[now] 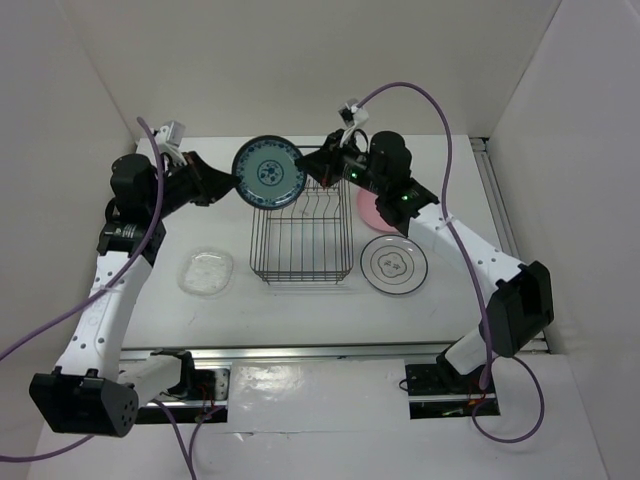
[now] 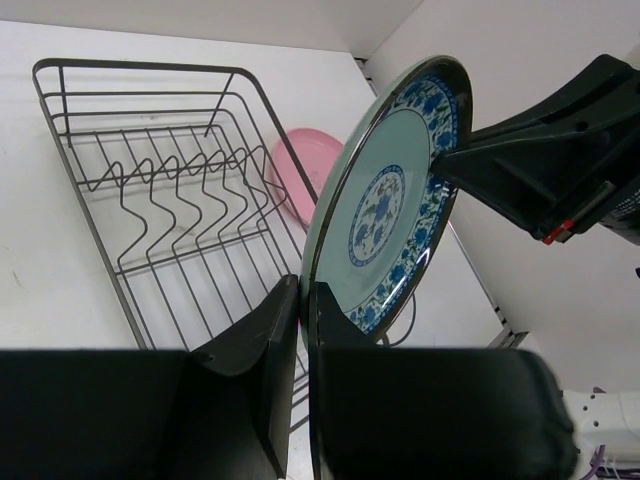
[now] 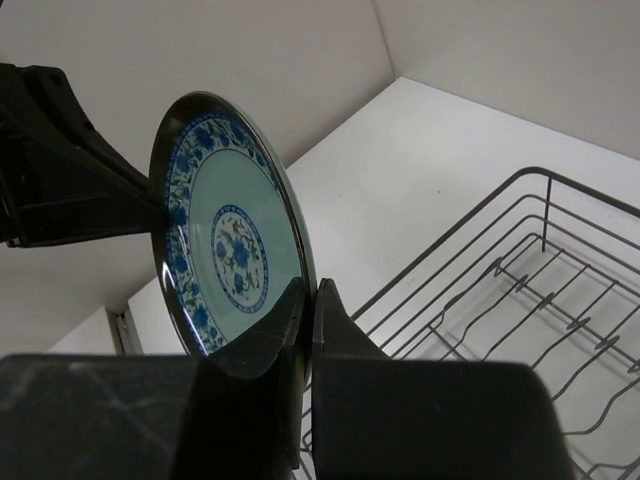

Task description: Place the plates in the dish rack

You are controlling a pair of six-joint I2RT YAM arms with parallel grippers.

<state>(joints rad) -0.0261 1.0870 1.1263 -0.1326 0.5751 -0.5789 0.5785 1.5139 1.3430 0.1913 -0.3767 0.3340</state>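
Top external: teal plate on edge, face toward camera, by dish rack

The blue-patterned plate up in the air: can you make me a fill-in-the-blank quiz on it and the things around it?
1. The teal plate is clamped at its rim by the left pincer and the right pincer, so ____ pincers hold it.
2. The clear plate left of the dish rack is made of ____.
3. The half-hidden plate behind the right arm is coloured ____.
4. The white plate lies to the rack's ____.
Missing words: two; glass; pink; right.
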